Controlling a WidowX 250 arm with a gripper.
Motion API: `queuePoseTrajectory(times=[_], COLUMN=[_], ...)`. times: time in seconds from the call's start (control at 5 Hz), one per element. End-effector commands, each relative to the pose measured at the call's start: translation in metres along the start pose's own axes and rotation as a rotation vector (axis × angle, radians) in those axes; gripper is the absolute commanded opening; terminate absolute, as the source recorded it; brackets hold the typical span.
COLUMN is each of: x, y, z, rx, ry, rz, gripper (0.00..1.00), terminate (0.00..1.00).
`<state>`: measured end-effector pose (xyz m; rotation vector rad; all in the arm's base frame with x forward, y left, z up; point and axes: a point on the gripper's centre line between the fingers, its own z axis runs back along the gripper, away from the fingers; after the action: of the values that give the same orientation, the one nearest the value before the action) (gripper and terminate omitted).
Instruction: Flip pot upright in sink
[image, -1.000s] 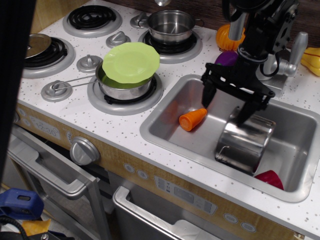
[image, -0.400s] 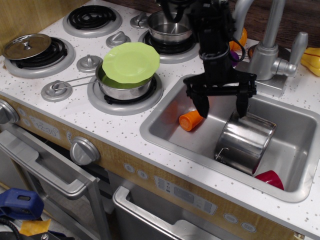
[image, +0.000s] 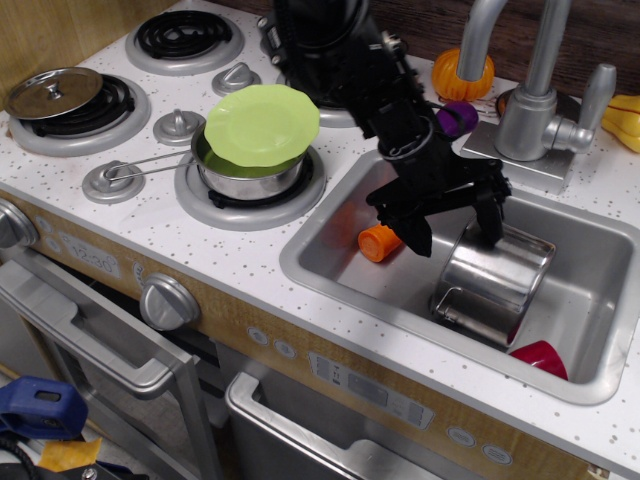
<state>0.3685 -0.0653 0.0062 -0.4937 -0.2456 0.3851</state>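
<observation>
The shiny steel pot (image: 495, 285) lies tilted on its side in the sink (image: 322, 272), right of the middle, with its wire loop handle (image: 446, 300) at the lower left. My black gripper (image: 455, 232) reaches down from the upper left and hangs open just above the pot's upper left end. One fingertip (image: 416, 240) is to the left of the pot and the other fingertip (image: 493, 226) is over its top edge. The gripper holds nothing.
An orange toy carrot (image: 378, 242) lies in the sink left of the gripper. A red piece (image: 540, 357) lies by the pot's lower right. The faucet (image: 530, 95) stands behind the sink. A steel pot with a lime-green plate (image: 262, 125) sits on the near burner.
The arm has turned and now leans in from the stove. The open gripper stays over the pot. The pot has not moved.
</observation>
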Motion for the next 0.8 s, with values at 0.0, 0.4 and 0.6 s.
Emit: queuePoseTrajectory(times=[0.0, 0.4, 0.6], x=[0.001, -0.012, -0.016], y=[-0.021, -0.053, -0.056], z=[-0.008, -0.032, -0.033], rx=[-0.067, -0.098, -0.103], ry=[-0.088, -0.118, -0.114], rz=[0.003, 0.098, 0.107], gripper=[1.00, 0.00, 0.00], terminate=[0.00, 0.00, 0.00])
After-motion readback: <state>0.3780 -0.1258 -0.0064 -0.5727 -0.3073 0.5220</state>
